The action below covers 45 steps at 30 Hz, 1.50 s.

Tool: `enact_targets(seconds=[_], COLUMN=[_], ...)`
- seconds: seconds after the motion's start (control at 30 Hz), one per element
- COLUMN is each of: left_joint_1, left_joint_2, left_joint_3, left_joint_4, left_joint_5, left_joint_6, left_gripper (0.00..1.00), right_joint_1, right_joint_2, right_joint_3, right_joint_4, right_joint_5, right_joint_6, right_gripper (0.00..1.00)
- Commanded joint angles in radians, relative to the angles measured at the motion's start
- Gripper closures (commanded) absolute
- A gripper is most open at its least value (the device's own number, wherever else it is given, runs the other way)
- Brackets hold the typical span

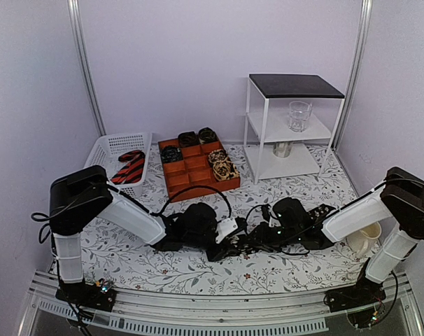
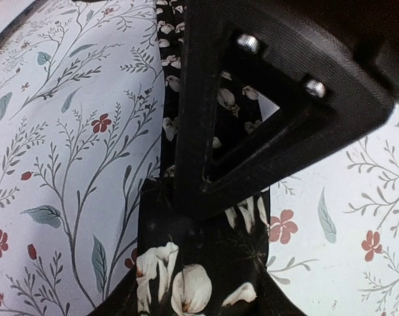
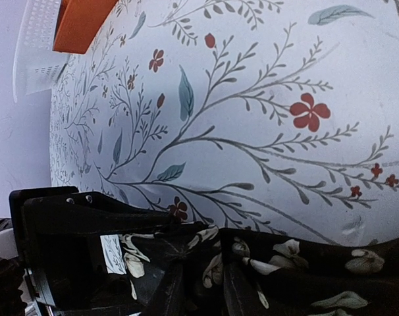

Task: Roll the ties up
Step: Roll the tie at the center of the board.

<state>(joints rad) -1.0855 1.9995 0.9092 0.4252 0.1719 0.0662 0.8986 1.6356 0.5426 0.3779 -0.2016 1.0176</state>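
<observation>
Here, your black floral tie lies flat on the surface on the near side of the orange tray, the left claw and right claw meeting over it, either's grip impossible to tell, with bare surface open toward the tray's near edge.

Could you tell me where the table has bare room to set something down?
Bare cloth lies before the shelf unit, right of the orange tray, and along the near edge. Crowded: the centre, left gripper and right gripper over the floral tie.
</observation>
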Motion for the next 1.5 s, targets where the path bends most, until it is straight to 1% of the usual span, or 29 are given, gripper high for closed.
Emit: enact_targets(seconds=[0.0, 0.03, 0.1, 0.2, 0.23, 0.37, 0.53, 0.63, 0.7, 0.77, 0.9, 0.97, 1.03, 1.1, 1.2, 1.33, 1.47], left_joint_1=[0.005, 0.009, 0.018, 0.028, 0.032, 0.053, 0.054, 0.054, 0.059, 0.072, 0.081, 0.082, 0.08, 0.078, 0.069, 0.048, 0.042], left_joint_2=[0.016, 0.013, 0.002, -0.022, -0.066, -0.139, -0.202, -0.25, -0.285, -0.298, -0.302, -0.301, -0.299, -0.291, -0.263, -0.223, -0.164], left_joint_3=[-0.028, -0.032, -0.036, -0.051, -0.065, -0.166, -0.238, -0.288, -0.348, -0.39, -0.38, -0.366, -0.336, -0.303, -0.254, -0.237, -0.193], left_joint_4=[-0.047, -0.041, -0.03, -0.017, -0.001, 0.11, 0.114, 0.149, 0.23, 0.304, 0.305, 0.318, 0.304, 0.282, 0.264, 0.322, 0.306], left_joint_5=[0.056, 0.064, 0.059, 0.029, -0.002, -0.009, -0.025, -0.042, -0.077, -0.077, -0.1, -0.072, -0.047, -0.009, 0.065, 0.142, 0.203], left_joint_6=[0.076, 0.073, 0.048, -0.02, -0.047, -0.162, -0.281, -0.355, -0.412, -0.476, -0.612, -0.662, -0.711, -0.74, -0.762, -0.77, -0.772], left_gripper=[0.56, 0.54, 0.45, 0.41, 0.38, 0.34, 0.34, 0.37, 0.38, 0.43, 0.65, 0.72, 0.82, 0.87, 0.91, 0.92, 0.94], right_joint_1=[0.008, 0.008, 0.008, 0.008, 0.007, 0.007, 0.008, 0.008, 0.009, 0.008, 0.013, 0.016, 0.019, 0.021, 0.026, 0.027, 0.028], right_joint_2=[-0.017, -0.019, -0.02, -0.026, -0.029, -0.032, -0.026, -0.036, -0.045, -0.051, -0.055, -0.054, -0.051, -0.047, -0.04, -0.023, -0.014], right_joint_3=[0.008, 0.008, 0.008, 0.007, 0.008, 0.013, 0.015, 0.013, 0.012, 0.01, 0.004, -0.001, 0.002, -0.001, -0.004, -0.007, -0.011], right_joint_4=[-0.022, -0.022, -0.019, -0.021, -0.022, -0.024, -0.033, -0.036, -0.037, -0.039, -0.042, -0.048, -0.061, -0.068, -0.073, -0.073, -0.083], right_joint_5=[-0.04, -0.043, -0.052, -0.065, -0.071, -0.08, -0.09, -0.097, -0.096, -0.094, -0.094, -0.094, -0.096, -0.097, -0.093, -0.079, -0.058], right_joint_6=[0.009, 0.016, 0.028, 0.044, 0.051, 0.072, 0.081, 0.092, 0.104, 0.116, 0.133, 0.137, 0.14, 0.147, 0.155, 0.157, 0.151], right_gripper=[0.79, 0.8, 0.8, 0.8, 0.8, 0.8, 0.8, 0.81, 0.81, 0.8, 0.8, 0.8, 0.8, 0.8, 0.8, 0.8, 0.8])
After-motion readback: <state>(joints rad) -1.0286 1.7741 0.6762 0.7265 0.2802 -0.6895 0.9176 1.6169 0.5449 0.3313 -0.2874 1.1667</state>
